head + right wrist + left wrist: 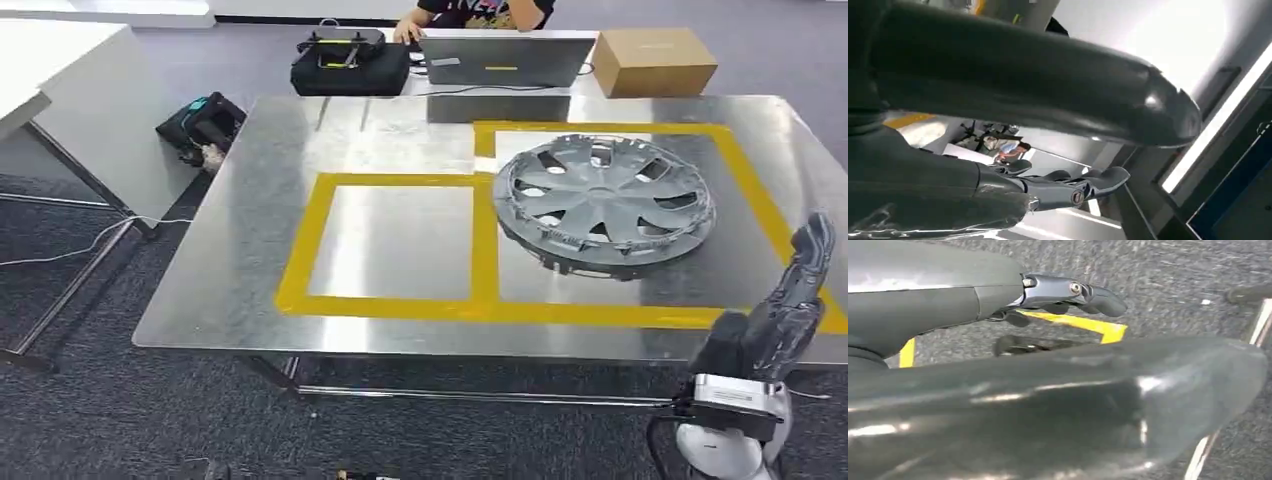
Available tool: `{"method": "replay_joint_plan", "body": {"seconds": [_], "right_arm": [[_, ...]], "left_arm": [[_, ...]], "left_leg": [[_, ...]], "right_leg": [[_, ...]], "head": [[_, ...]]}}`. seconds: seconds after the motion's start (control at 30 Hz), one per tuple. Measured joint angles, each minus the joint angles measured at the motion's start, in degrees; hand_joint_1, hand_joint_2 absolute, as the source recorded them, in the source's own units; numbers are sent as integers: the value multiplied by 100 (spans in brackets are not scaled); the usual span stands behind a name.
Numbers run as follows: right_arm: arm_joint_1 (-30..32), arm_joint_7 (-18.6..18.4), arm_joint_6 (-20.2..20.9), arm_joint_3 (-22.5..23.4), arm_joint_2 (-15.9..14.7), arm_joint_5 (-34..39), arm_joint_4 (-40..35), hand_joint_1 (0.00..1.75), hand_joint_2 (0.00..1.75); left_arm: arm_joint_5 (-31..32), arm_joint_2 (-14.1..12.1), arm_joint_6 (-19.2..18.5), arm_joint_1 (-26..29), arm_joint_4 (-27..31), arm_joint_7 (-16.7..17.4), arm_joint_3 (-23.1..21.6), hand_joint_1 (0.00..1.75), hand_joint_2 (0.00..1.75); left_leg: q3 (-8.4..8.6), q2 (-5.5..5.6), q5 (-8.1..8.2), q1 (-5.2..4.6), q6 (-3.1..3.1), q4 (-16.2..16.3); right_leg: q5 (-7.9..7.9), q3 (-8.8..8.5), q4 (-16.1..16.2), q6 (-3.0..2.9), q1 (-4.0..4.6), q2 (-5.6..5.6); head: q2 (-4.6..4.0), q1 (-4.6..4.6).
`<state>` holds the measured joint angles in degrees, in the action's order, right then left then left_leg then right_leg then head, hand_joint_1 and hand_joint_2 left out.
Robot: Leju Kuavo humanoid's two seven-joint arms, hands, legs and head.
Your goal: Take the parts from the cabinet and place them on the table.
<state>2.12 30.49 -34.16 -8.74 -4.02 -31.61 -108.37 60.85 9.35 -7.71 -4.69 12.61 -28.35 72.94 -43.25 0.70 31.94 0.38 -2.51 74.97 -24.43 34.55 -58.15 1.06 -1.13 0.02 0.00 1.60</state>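
Hubcap [604, 203] lies flat on the steel table [230, 260], inside the right-hand yellow tape box [745, 190], its near rim just clear of the front tape line. Left tape box [390, 245] holds nothing. So one part looks delivered; whether more wait in the cabinet cannot be told.

Right hand [790, 300] is raised at the table's near right corner, close to the hubcap but apart from it, fingers extended and holding nothing. The right wrist view shows the same: thumb and fingers [1098, 181] spread, nothing between them. Left hand [1068, 292] hangs low over grey carpet and a strip of yellow floor tape [1088, 325]; fingers stretched out, empty.

Handling, as a judgement: hubcap reads as thin moulded plastic, light, fairly stiff but springy at the rim, with a smooth, likely slippery face. The clips on the side facing up look breakable. Best hold is the outer rim or through a spoke opening, thumb on top, fingers under. Pinching a spoke mid-span risks flex or cracking.

Beyond the table: a laptop [505, 58], cardboard box [655, 60], black bag [350, 62], and a person [480, 12] seated at the far side.
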Motion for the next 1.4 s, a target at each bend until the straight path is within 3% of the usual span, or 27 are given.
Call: {"method": "replay_joint_plan", "body": {"seconds": [0.03,0.13,0.17,0.3,0.33,0.37,0.43,0.47,0.5,0.57,0.6,0.63,0.67,0.7,0.8,0.83,0.87,0.93,0.97,1.0,1.07,1.13,1.2,1.23,1.33,1.37,1.4], "right_arm": [[-2,0,0,4,0,2,4,0,0],[-19,0,0,22,0,7,2,0,0],[-19,0,0,35,0,7,-4,0,0],[-26,2,22,48,2,13,0,0,0],[-25,2,26,61,0,13,4,0,0],[-26,0,39,81,0,13,9,0,0],[-27,0,68,90,0,-2,28,0,0],[-23,-7,72,92,0,-2,42,0,0],[-19,-9,74,92,0,-7,55,0,0],[-19,-11,79,92,2,-7,77,0,0],[-22,-11,83,92,0,-7,81,0,0],[-30,-11,87,92,0,-7,81,0,0],[-57,-13,94,92,0,-7,81,0,0],[-62,-11,94,92,2,-7,83,0,0],[-40,-17,107,98,0,4,92,0,0],[-56,-15,120,98,0,7,96,0,0],[-47,-20,138,98,0,9,105,0,0],[-31,-24,140,105,0,22,114,0,0],[-21,-24,142,105,0,22,120,0,0],[-12,-24,144,105,0,22,131,0,0],[2,-24,144,105,0,24,155,0,0],[1,-24,144,105,0,26,170,0,0],[-1,-22,142,114,0,26,166,0,0],[-4,-15,142,120,0,22,166,0,0],[39,-17,144,129,2,28,175,0,0],[60,-17,142,133,2,22,177,0,0],[66,-22,140,155,2,13,179,0,0]], "left_arm": [[0,0,4,0,0,0,2,0,0],[0,0,15,-31,0,0,0,0,0],[0,11,15,-60,0,0,0,0,0],[2,7,15,-24,0,52,2,0,0],[2,2,22,-35,0,59,2,0,0],[0,-2,22,-36,0,68,4,0,0],[2,4,22,-34,0,85,7,0,0],[7,4,22,-30,0,90,7,0,0],[24,4,28,-28,0,92,7,0,0],[33,4,35,-27,0,98,7,0,0],[33,7,35,-28,0,98,9,0,0],[35,7,35,-31,0,98,9,0,0],[35,9,37,-32,0,103,9,0,0],[35,4,41,-29,0,105,9,0,0],[37,4,63,-12,0,125,9,0,0],[39,-18,72,-3,0,140,9,0,0],[44,-15,74,9,0,146,9,0,0],[44,-17,72,7,0,157,11,0,0],[46,-18,72,3,0,157,11,0,0],[50,-20,72,1,0,157,11,0,0],[52,-28,72,4,0,160,11,0,0],[55,-35,72,0,0,160,11,0,0],[61,-30,70,-30,0,162,11,0,0],[63,-31,70,-49,0,164,11,0,0],[76,-44,70,-18,0,177,11,0,0],[87,-46,74,-18,0,184,11,0,0],[92,-52,76,-16,0,192,13,0,0]], "left_leg": [[197,0,-53,9,2,-174],[1321,-2,-365,37,9,-1638],[1451,0,-312,24,22,-1932],[1322,22,-515,-25,265,-1876],[1276,-4,-571,-10,312,-1883],[1206,-7,-623,-16,358,-1882],[1053,-9,-748,-44,401,-1879],[966,-10,-813,-61,407,-1875],[875,-10,-883,-77,412,-1869],[715,-10,-1007,-102,410,-1860],[644,-10,-1070,-110,404,-1860],[590,-6,-1129,-116,389,-1858],[552,-2,-1188,-141,354,-1846],[547,-6,-1237,-137,333,-1845],[540,-5,-1408,-115,212,-1917],[497,-3,-1362,-102,184,-1889],[430,-6,-1012,-102,133,-1740],[258,-7,-228,-58,55,-971],[184,-7,21,-39,24,-525],[159,-8,82,-27,-1,-202],[364,-9,-215,5,-33,-172],[999,-9,-547,31,-50,-971],[1741,-3,-311,41,-23,-2020],[1739,7,-286,13,86,-2080],[1614,-15,-484,-36,255,-2182],[1573,-36,-567,-16,307,-2203],[1495,-37,-631,-16,357,-2201]], "right_leg": [[49,65,-1,21,-3,-2],[185,187,-12,123,-20,3],[211,249,-39,164,15,-1],[441,265,87,317,-36,0],[306,312,27,327,-52,2],[-23,439,-200,325,-47,-9],[-711,659,-1110,329,-26,-6],[-900,734,-1506,322,-9,-5],[-928,716,-1729,307,8,-4],[-600,325,-1455,253,49,-3],[-401,-49,-1012,215,71,-3],[-375,-444,-512,183,91,-3],[-650,-769,23,157,119,-3],[-651,-868,154,147,121,-3],[-534,-689,156,26,157,6],[-437,-625,190,-26,110,-24],[-356,-546,197,-70,107,-19],[-195,-413,194,-90,99,-20],[-112,-313,189,-86,99,-24],[-42,-217,184,-75,96,-31],[95,-27,176,-32,84,-33],[222,135,153,19,59,-31],[302,204,125,87,78,-38],[392,218,146,123,74,-43],[630,243,298,247,27,-32],[443,325,251,261,5,-27],[72,445,-38,279,14,-19]], "head": [[0,0],[2,2],[2,17],[0,7],[0,-7],[0,-26],[0,-35],[2,-39],[0,-35],[0,-33],[0,-37],[0,-35],[2,-35],[2,-15],[2,-76],[2,-92],[2,-61],[2,-20],[2,-22],[2,-20],[2,-22],[2,-24],[0,-22],[2,-31],[2,-39],[2,-33],[2,-74]]}}
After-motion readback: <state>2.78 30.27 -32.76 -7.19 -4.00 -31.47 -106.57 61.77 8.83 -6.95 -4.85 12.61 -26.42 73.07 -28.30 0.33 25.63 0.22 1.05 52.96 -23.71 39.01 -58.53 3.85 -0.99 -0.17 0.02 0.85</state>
